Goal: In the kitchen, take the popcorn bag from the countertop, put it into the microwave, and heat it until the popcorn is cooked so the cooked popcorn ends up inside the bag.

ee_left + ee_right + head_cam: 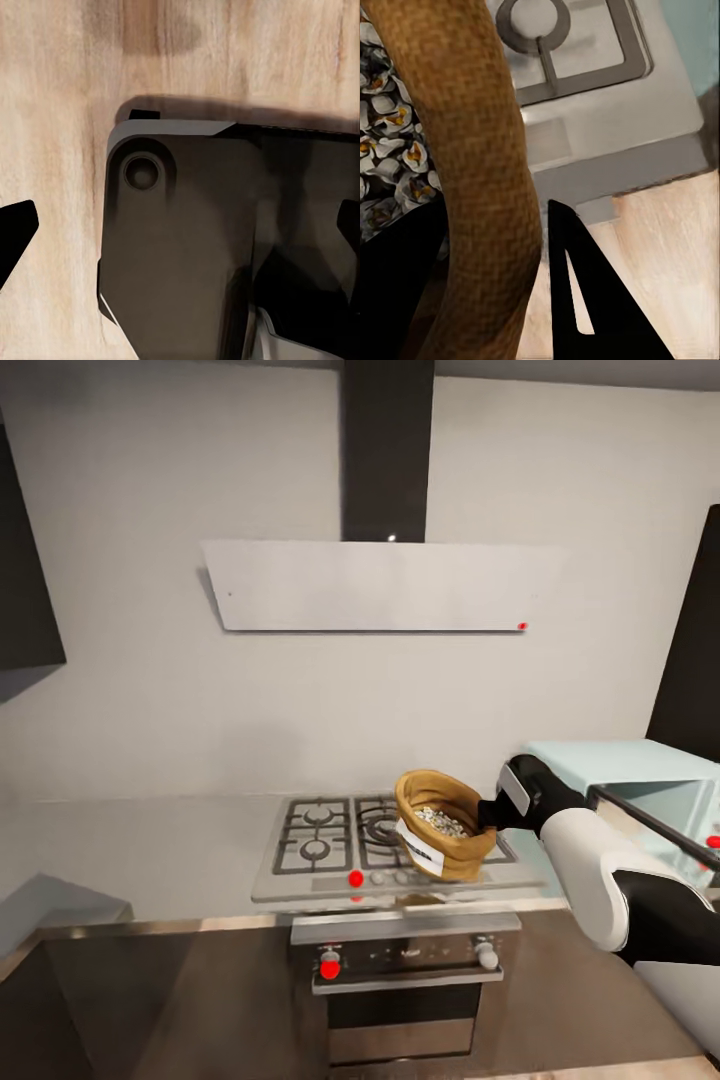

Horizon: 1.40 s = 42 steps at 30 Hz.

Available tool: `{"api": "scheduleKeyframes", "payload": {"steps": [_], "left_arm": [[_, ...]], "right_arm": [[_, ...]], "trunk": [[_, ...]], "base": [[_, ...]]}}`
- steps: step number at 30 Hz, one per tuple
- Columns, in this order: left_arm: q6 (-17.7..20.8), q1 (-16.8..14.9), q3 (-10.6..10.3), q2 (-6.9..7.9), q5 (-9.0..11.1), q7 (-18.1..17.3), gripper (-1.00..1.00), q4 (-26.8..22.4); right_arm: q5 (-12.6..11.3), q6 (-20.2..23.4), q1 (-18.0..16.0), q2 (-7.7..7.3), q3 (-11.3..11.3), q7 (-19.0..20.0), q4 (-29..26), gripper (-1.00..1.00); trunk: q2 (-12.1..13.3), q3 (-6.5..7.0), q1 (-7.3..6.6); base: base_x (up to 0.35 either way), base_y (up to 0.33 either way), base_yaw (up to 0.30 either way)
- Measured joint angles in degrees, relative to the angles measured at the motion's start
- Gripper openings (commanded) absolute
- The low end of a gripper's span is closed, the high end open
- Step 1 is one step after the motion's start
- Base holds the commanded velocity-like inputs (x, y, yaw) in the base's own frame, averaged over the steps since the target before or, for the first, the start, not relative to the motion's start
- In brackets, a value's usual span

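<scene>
Grey steel bench [150, 850] runs along the pale wall at the left of the head view, bare there. Next along it sits the gas hob [340, 835] with black grates, red-marked knobs on its front strip, and a steel oven [405, 980] beneath. Above hangs a flat pale hood panel [370, 585] under a dark chimney.

The popcorn bag [445, 825], orange-brown with a rolled rim and white label, is held up over the hob's right burners, tilted, mouth up. The popcorn [440, 820] shows inside as pale speckled pieces.

The right gripper [490, 815] meets the bag's right rim; the white-and-black arm leads off to the lower right. Behind it stands the mint-blue microwave [640, 760], door swung open.

Right wrist view gives what the head view lacks: the jaws pinch the bag's rolled rim [480, 172], one dark finger [585, 300] outside, the other inside beside the kernels [390, 165], hob edge and wood floor below.

Left wrist view: left gripper [180, 240] jaws spread wide, fingertips at opposite picture edges, over a dark glossy part of the robot's own body [187, 255] and plank floor [60, 112].
</scene>
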Motion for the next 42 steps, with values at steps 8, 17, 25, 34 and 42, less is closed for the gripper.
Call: {"api": "scheduleKeyframes", "payload": {"steps": [8, 17, 25, 34, 42], "left_arm": [[0.00, 0.00, 0.00, 0.00, 0.00, 0.01, 1.00, 0.00], [0.00, 0.00, 0.00, 0.00, 0.00, 0.00, 1.00, 0.00], [0.00, 0.00, 0.00, 0.00, 0.00, 0.00, 1.00, 0.00], [0.00, 0.00, 0.00, 0.00, 0.00, 0.01, 1.00, 0.00], [0.00, 0.00, 0.00, 0.00, 0.00, 0.01, 1.00, 0.00]], "right_arm": [[0.00, -0.01, -0.01, 0.00, 0.05, 0.00, 0.00, -1.00], [-0.01, 0.00, 0.03, 0.00, 0.08, 0.00, 0.00, -1.00], [-0.01, -0.02, 0.01, 0.00, 0.08, -0.02, 0.00, -1.00], [-0.01, -0.02, 0.01, 0.00, 0.08, 0.01, 0.00, -1.00], [-0.01, 0.00, 0.02, 0.00, 0.08, -0.01, 0.00, -1.00]], "trunk": [[-0.01, 0.00, -0.01], [0.00, 0.00, 0.01], [0.00, 0.00, 0.00], [-0.01, 0.00, -0.01], [-0.01, 0.00, -0.02]], "base": [[-0.168, 0.006, -0.236], [-0.216, 0.000, -0.011], [-0.248, 0.000, -0.002], [-0.125, 0.060, -0.234], [-0.005, 0.004, -0.280]]}}
